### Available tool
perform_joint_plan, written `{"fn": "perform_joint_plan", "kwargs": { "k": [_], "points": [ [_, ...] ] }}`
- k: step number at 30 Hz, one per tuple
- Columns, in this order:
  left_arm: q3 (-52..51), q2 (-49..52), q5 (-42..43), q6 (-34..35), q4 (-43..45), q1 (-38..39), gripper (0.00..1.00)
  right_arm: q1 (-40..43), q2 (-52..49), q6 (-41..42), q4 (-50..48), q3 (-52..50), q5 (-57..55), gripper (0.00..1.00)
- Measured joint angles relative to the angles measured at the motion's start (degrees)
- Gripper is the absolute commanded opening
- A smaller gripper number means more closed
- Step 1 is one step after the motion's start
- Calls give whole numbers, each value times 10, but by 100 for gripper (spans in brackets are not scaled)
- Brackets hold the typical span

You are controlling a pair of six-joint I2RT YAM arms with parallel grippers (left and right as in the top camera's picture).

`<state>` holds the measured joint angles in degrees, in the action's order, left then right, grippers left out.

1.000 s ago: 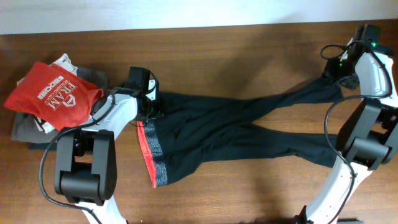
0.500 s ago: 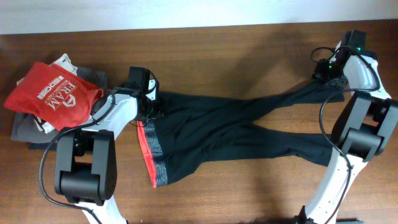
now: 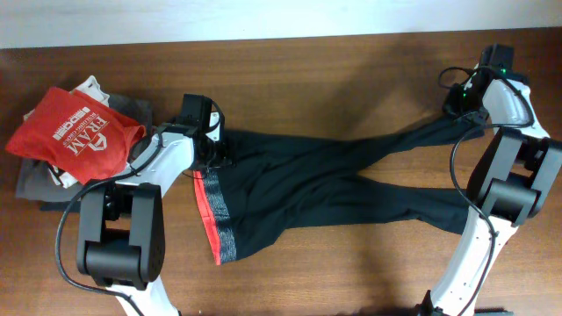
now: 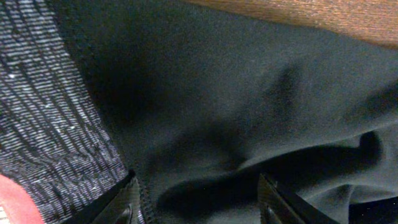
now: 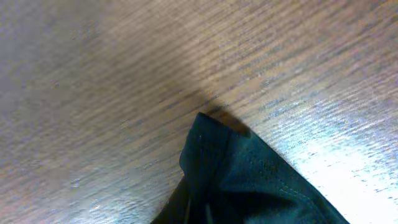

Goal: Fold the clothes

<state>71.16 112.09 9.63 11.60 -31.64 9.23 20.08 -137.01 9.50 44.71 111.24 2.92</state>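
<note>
The clothes (image 3: 325, 180), black leggings, lie flat across the wooden table with the legs crossing toward the right. The waistband (image 3: 219, 224) at the left shows its orange-red lining and grey heathered band. My left gripper (image 3: 213, 151) rests on the upper corner of the waist; in the left wrist view it (image 4: 199, 208) is open, with black fabric (image 4: 236, 106) lying between the fingers (image 4: 127, 205) beside the grey band (image 4: 50, 124). My right gripper (image 3: 464, 107) is at the far leg end. In the right wrist view it (image 5: 199, 214) is shut on the hem (image 5: 249, 174).
A red T-shirt with white print (image 3: 75, 132) lies on a pile of grey garments (image 3: 35, 183) at the left edge. The arm bases stand at the near left (image 3: 118, 237) and near right (image 3: 509, 197). The table's far edge (image 3: 281, 39) meets a white wall.
My right arm shifted a little to the left over the leg end and its gripper closed on the hem. The left arm and the leggings' body stayed still.
</note>
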Motion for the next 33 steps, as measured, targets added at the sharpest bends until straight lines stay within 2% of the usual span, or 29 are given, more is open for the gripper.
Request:
{"fn": "perform_joint_plan", "kwargs": {
  "k": [3,7,11,15,25,27,29,33],
  "points": [
    [0,0,0,0,-1,0,61,0,0,-10,28,44,12,9],
    [0,0,0,0,-3,0,61,0,2,-24,99,161,15,9],
    [1,0,0,0,-6,0,61,1,24,-29,155,211,-14,14],
    [2,0,-1,0,-10,0,61,12,30,-35,205,205,-67,14],
    [4,0,-2,0,-24,0,61,69,29,-35,248,90,-137,15],
    [4,0,-2,0,-24,0,62,78,29,-34,261,83,-141,18],
    [5,0,-2,0,-26,0,62,89,29,-29,271,81,-142,27],
    [7,0,-4,0,-35,0,66,114,29,-16,296,80,-148,28]
  ]
}}
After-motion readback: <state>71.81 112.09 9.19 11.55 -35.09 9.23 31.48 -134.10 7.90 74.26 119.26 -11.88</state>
